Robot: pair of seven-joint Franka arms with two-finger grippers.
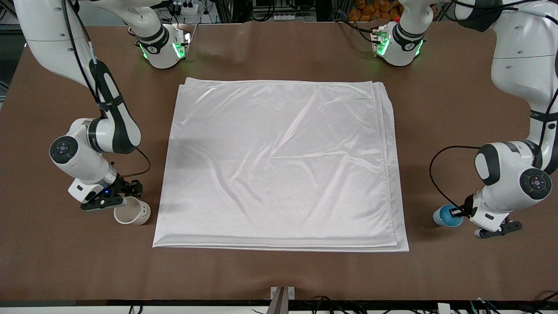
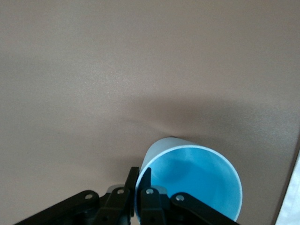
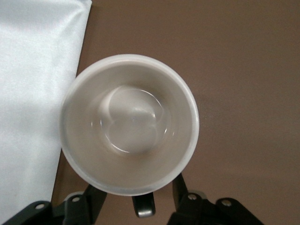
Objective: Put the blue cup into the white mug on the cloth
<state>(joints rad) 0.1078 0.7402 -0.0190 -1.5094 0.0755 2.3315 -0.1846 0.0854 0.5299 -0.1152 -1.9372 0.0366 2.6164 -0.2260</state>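
Note:
The blue cup (image 1: 444, 216) is on the brown table at the left arm's end, apart from the cloth's near corner. My left gripper (image 1: 457, 212) is shut on its rim; in the left wrist view (image 2: 139, 180) one finger is inside the blue cup (image 2: 197, 183) and one outside. The white mug (image 1: 132, 213) sits at the right arm's end, beside the cloth (image 1: 279, 161). My right gripper (image 1: 124, 200) is open; in the right wrist view (image 3: 137, 190) its fingers (image 3: 93, 197) straddle the dark handle (image 3: 145, 206) of the white mug (image 3: 129, 124) without touching it.
The cloth lies flat and wrinkled in the middle of the table, its edge showing in the right wrist view (image 3: 33, 93). Bare brown table (image 1: 279, 270) surrounds it. The arms' bases (image 1: 163, 48) stand at the table's edge farthest from the front camera.

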